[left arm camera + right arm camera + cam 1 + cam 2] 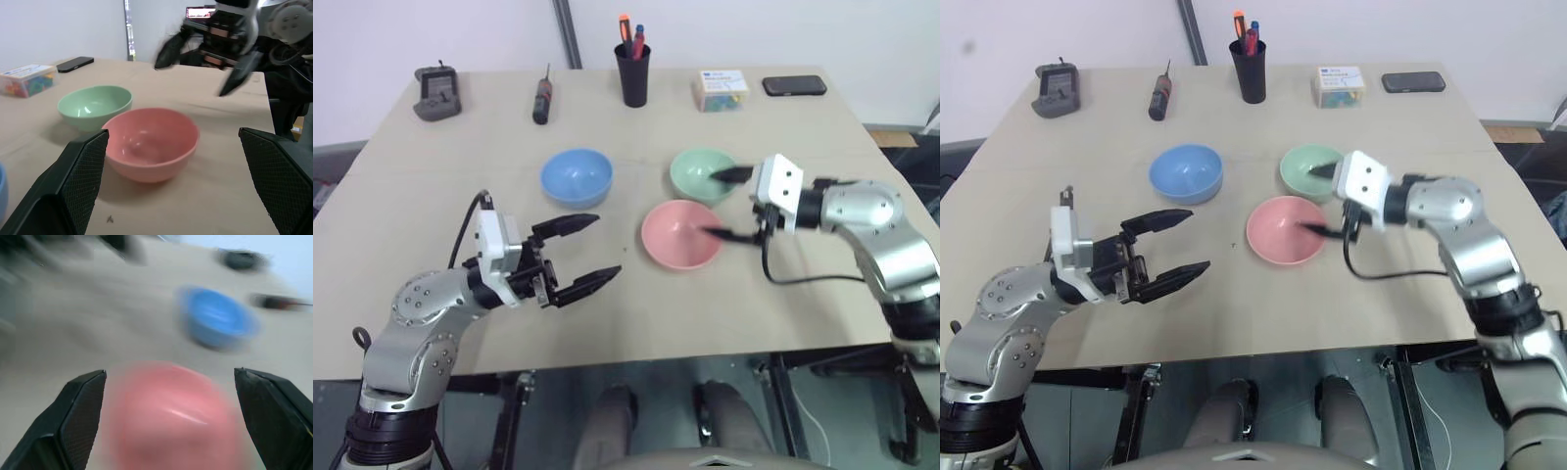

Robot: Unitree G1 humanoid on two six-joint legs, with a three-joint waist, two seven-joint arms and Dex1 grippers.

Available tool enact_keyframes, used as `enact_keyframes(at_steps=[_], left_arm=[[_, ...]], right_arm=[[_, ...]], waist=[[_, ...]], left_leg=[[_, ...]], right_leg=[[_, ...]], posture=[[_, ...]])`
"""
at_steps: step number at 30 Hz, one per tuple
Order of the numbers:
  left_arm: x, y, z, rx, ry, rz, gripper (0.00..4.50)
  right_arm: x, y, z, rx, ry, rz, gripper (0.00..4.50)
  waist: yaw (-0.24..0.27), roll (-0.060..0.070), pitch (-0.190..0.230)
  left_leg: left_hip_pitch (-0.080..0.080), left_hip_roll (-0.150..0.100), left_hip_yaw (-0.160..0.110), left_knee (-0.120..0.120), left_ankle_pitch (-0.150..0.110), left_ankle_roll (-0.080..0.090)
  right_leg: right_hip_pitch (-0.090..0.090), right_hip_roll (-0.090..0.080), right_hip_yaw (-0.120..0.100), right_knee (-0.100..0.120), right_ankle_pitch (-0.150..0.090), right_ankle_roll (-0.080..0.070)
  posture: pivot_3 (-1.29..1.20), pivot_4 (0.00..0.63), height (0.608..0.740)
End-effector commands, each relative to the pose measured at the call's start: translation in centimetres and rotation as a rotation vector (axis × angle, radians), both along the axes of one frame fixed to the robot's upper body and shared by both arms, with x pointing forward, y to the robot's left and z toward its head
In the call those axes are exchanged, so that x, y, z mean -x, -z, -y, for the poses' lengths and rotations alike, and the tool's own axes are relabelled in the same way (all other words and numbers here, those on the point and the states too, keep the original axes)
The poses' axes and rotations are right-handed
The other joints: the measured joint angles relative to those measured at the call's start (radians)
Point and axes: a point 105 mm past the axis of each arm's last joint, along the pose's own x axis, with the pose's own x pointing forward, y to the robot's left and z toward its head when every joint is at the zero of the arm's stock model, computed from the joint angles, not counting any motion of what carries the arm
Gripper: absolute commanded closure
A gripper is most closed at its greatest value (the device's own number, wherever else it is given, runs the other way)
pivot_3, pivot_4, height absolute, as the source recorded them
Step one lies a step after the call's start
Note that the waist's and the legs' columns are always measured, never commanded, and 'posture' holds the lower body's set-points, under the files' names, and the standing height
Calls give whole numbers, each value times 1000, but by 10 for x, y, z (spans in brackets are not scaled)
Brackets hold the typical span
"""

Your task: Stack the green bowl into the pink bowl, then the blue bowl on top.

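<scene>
I see the right gripper [722, 204] spread wide, empty, over the small mint-green plastic bowl [697, 172] and salmon-pink plastic bowl [677, 235]. Sky-blue plastic bowl [576, 176] sits left. Left gripper [589, 253] gapes empty.

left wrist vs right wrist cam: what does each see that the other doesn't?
Left wrist view: the green bowl, a phone, a box of colourful bits, and the right claw, open above the table. Right wrist view: the whole blue bowl, with a dark tool lying past it. Both: the pink bowl, empty, on the tabletop, framed between that arm's own open fingers.
</scene>
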Motion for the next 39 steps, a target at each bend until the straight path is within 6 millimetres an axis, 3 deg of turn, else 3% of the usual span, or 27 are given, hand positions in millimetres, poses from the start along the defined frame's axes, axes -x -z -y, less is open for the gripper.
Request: enact_keyframes(at_steps=[1, 11, 14, 24, 28, 34, 36, 39], left_arm=[[0, -6, 2, -9, 3, 45, 0], [7, -8, -3, -15, -43, 54, 0], [12, -8, -4, -13, -60, 53, 0], [12, -6, -3, -10, -72, 48, 0], [10, -6, -2, -6, -64, 50, 0], [5, -5, -3, -3, -65, 51, 0], [3, -4, -4, 1, -78, 44, 0], [-3, -1, -10, 7, -120, 36, 0]], right_arm=[[-39, 14, 11, 151, 50, 189, 97], [-66, 33, -7, 241, -24, 254, 97], [-67, 35, -11, 236, -40, 240, 806], [-63, 36, -8, 262, -82, 188, 4388], [-63, 32, -2, 260, -77, 190, 4453], [-53, -13, 3, 132, -98, 198, 4453], [-38, -21, -3, 87, -165, 145, 4453], [6, -28, -24, 9, -328, 31, 4453]], waist=[[-3, 0, 0], [-4, 0, 0], [-3, 0, 0], [-4, 0, 1], [-4, 0, 1], [-3, 1, 1], [-3, 1, 1], [0, 1, 1]], left_leg=[[0, 0, 1, 0, 0, 0], [-6, 0, 4, -4, 2, -3], [-6, -1, 4, -4, 1, -3], [-5, -1, 4, -3, 0, -1], [-5, -1, 4, -3, 0, -1], [-5, -1, 4, -3, 0, -1], [-5, 0, 4, -3, 0, 0], [-5, 0, 2, -3, 0, 0]], right_leg=[[0, 0, 1, 0, 0, 0], [-7, -1, 5, -1, 0, 0], [-7, -1, 5, -1, 0, 0], [-7, -1, 5, 1, 0, 0], [-7, -1, 5, 1, 0, 0], [-7, -1, 5, 1, 0, 0], [-7, -1, 5, 1, 0, 0], [-6, -1, 3, 0, 0, 0]], posture=[[0, 150, 740], [0, 150, 740], [0, 150, 740], [0, 150, 740], [0, 150, 740], [0, 150, 740], [0, 150, 740], [0, 150, 740]])
